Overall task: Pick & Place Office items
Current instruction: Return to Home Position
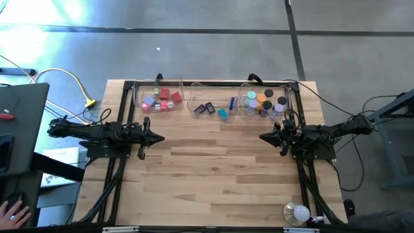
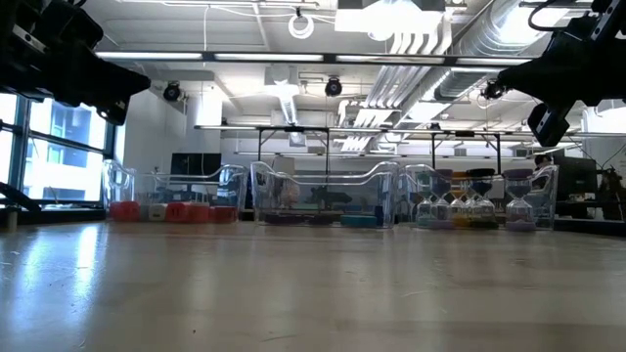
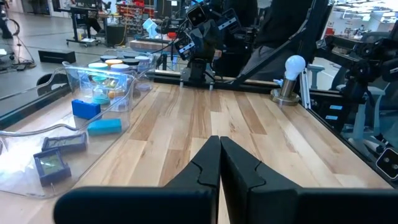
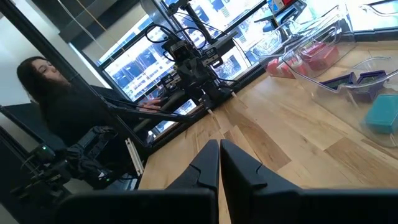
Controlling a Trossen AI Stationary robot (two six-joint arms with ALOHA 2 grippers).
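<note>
Three clear trays stand along the table's far edge. The left tray (image 1: pixel 158 97) holds red, pink and lavender blocks. The middle tray (image 1: pixel 212 103) holds dark clips (image 3: pixel 59 152), a teal piece (image 3: pixel 104 126) and a blue stick (image 1: pixel 231 102). The right tray (image 1: pixel 265 101) holds sand timers with round caps, black, orange, teal and lilac. My left gripper (image 1: pixel 162 136) hovers shut above the table's left half, pointing right. My right gripper (image 1: pixel 262 137) hovers shut above the right half, pointing left. Both hang above the wood in the low view.
A white bulb-like object (image 1: pixel 298 213) stands at the table's near right corner. Bare wood (image 1: pixel 213 168) lies between the two grippers and toward the near edge. A person sits left of the table, a hand (image 1: pixel 13 212) showing. Cables and a dark desk top lie beyond the left edge.
</note>
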